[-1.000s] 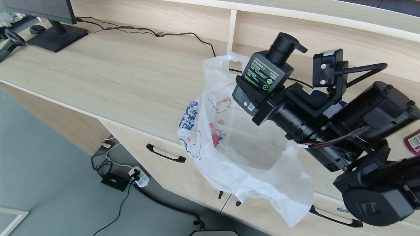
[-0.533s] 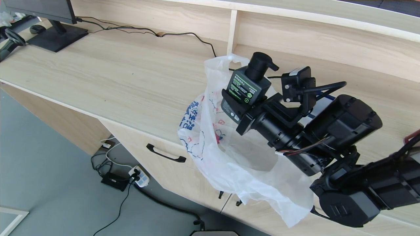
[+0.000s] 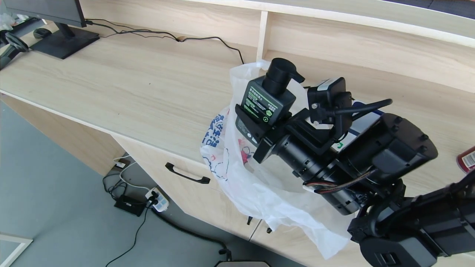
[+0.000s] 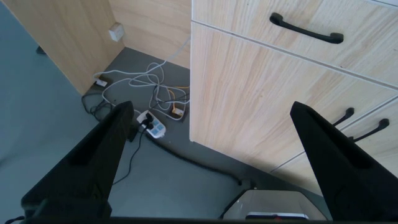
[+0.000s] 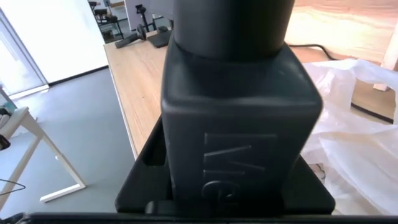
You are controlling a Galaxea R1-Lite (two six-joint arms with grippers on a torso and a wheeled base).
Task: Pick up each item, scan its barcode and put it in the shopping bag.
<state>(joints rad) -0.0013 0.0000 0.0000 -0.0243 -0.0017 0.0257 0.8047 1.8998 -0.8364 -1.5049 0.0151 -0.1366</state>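
Pump bottle (image 3: 267, 100): dark, upright with a slight tilt, clamped by the right gripper (image 3: 264, 128) over the left rim of the shopping bag (image 3: 237, 178). It is above the mouth, not inside. The bag hangs over the near edge of the counter (image 3: 130, 92).

Whether the bottle was scanned, cannot tell. Likely the drop-in step; release still to come.

A red-labelled item (image 3: 467, 159) lies at the far right of the counter, judged still to be handled.

Left gripper (image 4: 211, 124): jaws spread, empty, in front of the counter, above table-top height.

Since a second ago, the right arm has carried the bottle leftward and lower, toward the bag.
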